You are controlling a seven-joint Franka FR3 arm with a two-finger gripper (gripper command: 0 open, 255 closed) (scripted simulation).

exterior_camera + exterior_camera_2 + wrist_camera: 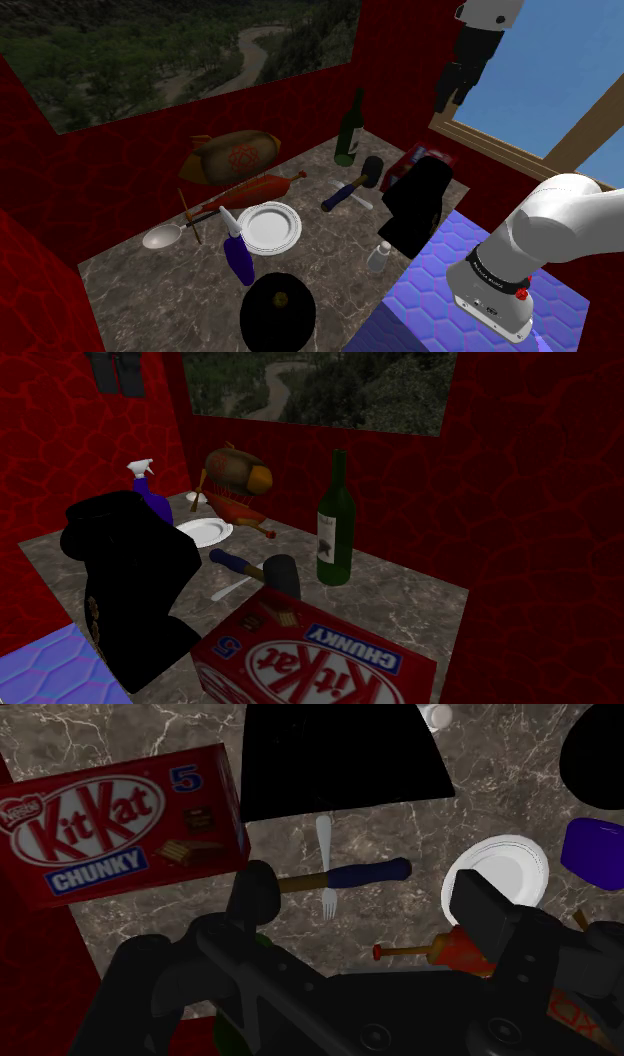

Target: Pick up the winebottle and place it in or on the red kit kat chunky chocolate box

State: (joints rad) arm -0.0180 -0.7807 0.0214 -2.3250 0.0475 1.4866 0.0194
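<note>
**Tool state.** The two fingers of the tool [362,892] stand apart with nothing between them. In the shoulder view the tool hangs high over the desk [330,258], well apart from every item on it.

**Location of the task items.** The bottle [336,527] stands upright near the desk edge that runs along the wall with the landscape picture. The box [320,664] lies flat, printed face up, by the neighbouring desk edge and near the bottle. A hammer [262,568] lies between the two, its head just beside the box. A black object [130,582] stands close to the box.

**Handling, as judged.**
- The bottle looks like dark green glass, so treat it as rigid, smooth, fairly heavy and breakable.
- It is tall on a narrow base, so a sideways push will probably tip it.
- The body may be too wide for the open fingers.
- Take hold of the neck from the side, just under the lip, so that the lip checks any downward slip.
- Keep the bottle vertical in transit and carry it above the hammer.

**Placement.** The box top is broad and flat. Set the base down near its middle, and open the fingers only once the base rests there.
</note>
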